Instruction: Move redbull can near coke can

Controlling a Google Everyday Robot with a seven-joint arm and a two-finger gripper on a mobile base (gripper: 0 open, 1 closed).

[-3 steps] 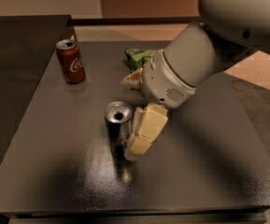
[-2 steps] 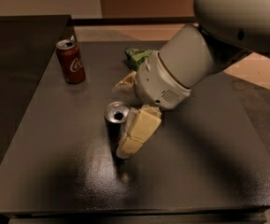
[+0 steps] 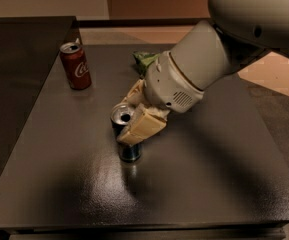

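Note:
The redbull can point(image 3: 128, 148), slim with a silver top and a dark blue lower part, stands upright near the middle of the dark table point(image 3: 209, 179). My gripper point(image 3: 127, 119) is closing around its upper body. One cream finger point(image 3: 143, 126) lies across the can's front and the other finger point(image 3: 134, 92) is behind it. The coke can point(image 3: 76, 67), red with white script, stands upright at the table's far left, well apart from the redbull can.
A green crumpled bag point(image 3: 144, 60) lies at the back of the table, partly hidden behind my arm point(image 3: 204, 59). A second dark surface point(image 3: 14, 59) adjoins on the left. The table's front edge is at the bottom of the view.
My gripper has moved left onto the redbull can; the near finger, earlier to the can's right, now lies across its upper body. The coke can has not moved.

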